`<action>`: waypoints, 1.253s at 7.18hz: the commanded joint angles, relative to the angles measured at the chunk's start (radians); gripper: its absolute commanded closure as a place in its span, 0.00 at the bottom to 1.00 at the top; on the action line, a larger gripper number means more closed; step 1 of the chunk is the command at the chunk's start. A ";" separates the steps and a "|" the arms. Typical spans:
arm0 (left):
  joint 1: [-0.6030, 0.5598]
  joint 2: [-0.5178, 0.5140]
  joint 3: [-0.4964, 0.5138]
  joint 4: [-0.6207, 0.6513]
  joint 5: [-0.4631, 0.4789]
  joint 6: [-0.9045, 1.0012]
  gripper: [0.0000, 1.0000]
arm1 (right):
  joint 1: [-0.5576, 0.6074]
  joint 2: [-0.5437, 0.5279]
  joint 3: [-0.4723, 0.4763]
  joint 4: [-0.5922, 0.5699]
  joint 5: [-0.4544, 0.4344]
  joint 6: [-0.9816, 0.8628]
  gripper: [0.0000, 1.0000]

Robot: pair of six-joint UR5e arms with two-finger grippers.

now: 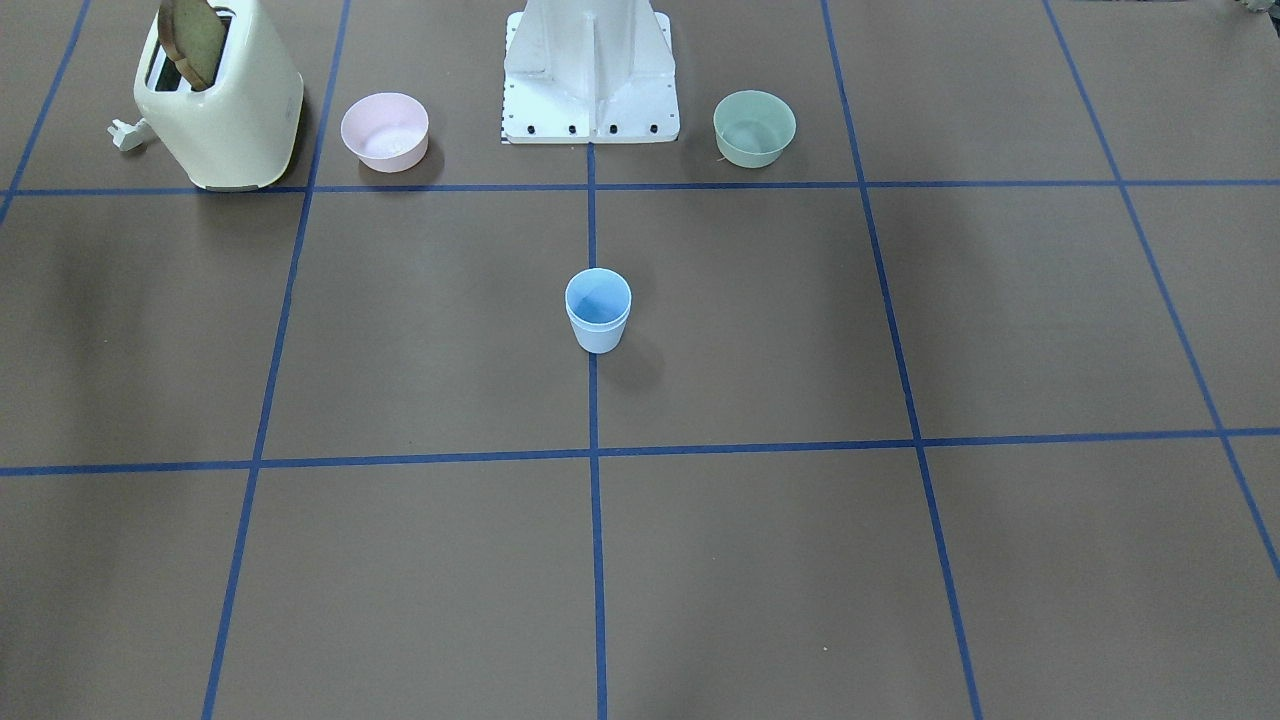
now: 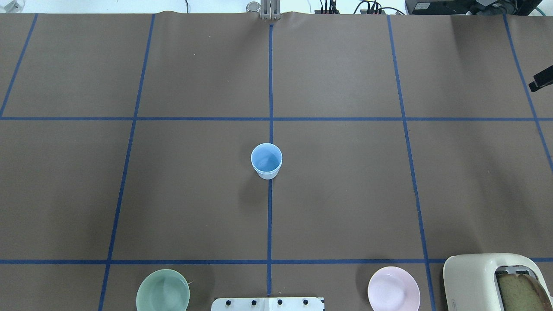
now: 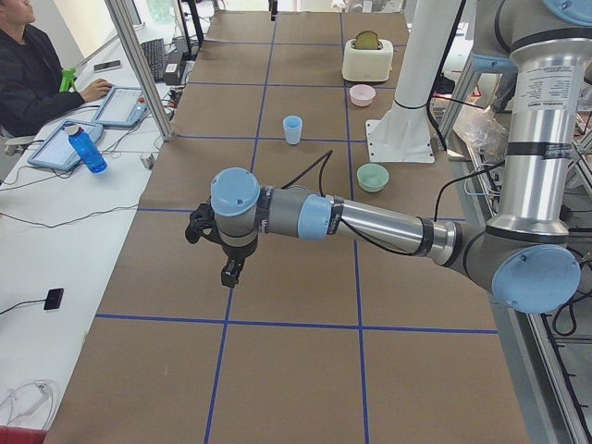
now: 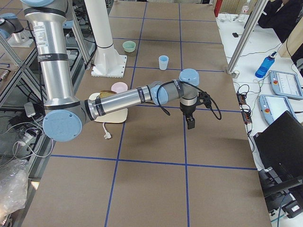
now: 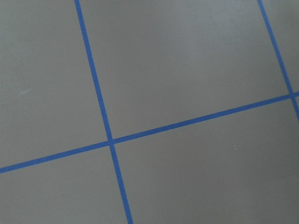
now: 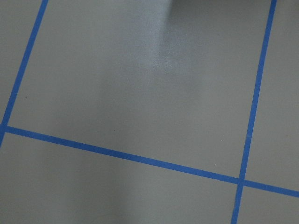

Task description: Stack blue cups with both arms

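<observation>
The blue cups [image 1: 598,322] stand upright at the table's centre on the middle tape line. Two rims show one above the other, so one cup looks nested in the other. They also show in the overhead view [image 2: 266,161] and both side views [image 3: 292,129] [image 4: 163,62]. My left gripper [image 3: 228,272] hangs over bare table far towards the table's left end. My right gripper [image 4: 190,123] hangs far towards the right end; a black tip of it [image 2: 543,81] shows at the overhead view's right edge. I cannot tell whether either is open or shut. Both wrist views show only table and tape.
A cream toaster [image 1: 222,105] with a bread slice and a pink bowl [image 1: 385,131] stand on my right by the white pedestal [image 1: 590,75]. A green bowl [image 1: 754,128] stands on my left. An operator [image 3: 37,69] sits at a side desk with tablets and a bottle.
</observation>
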 commanded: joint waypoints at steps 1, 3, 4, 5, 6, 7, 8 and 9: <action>-0.009 0.010 0.024 -0.004 0.001 0.005 0.02 | 0.015 0.007 -0.005 -0.016 0.011 0.006 0.00; -0.011 0.010 0.022 -0.006 0.001 0.005 0.02 | 0.100 -0.010 -0.034 -0.029 0.114 0.005 0.00; -0.011 0.010 0.022 -0.006 0.001 0.008 0.02 | 0.128 -0.019 -0.051 -0.027 0.157 0.000 0.00; -0.012 0.012 0.022 -0.007 0.001 0.010 0.02 | 0.133 -0.012 -0.062 -0.030 0.155 0.011 0.00; -0.014 0.016 0.021 -0.012 -0.001 0.017 0.02 | 0.135 -0.010 -0.070 -0.021 0.150 0.008 0.00; -0.017 0.018 0.021 -0.029 0.001 0.017 0.02 | 0.135 -0.013 -0.070 -0.012 0.147 -0.006 0.00; -0.028 0.018 0.018 -0.030 0.001 0.017 0.02 | 0.138 -0.018 -0.070 -0.012 0.147 -0.007 0.00; -0.028 0.016 0.018 -0.029 0.001 0.017 0.02 | 0.138 -0.019 -0.070 -0.012 0.147 -0.006 0.00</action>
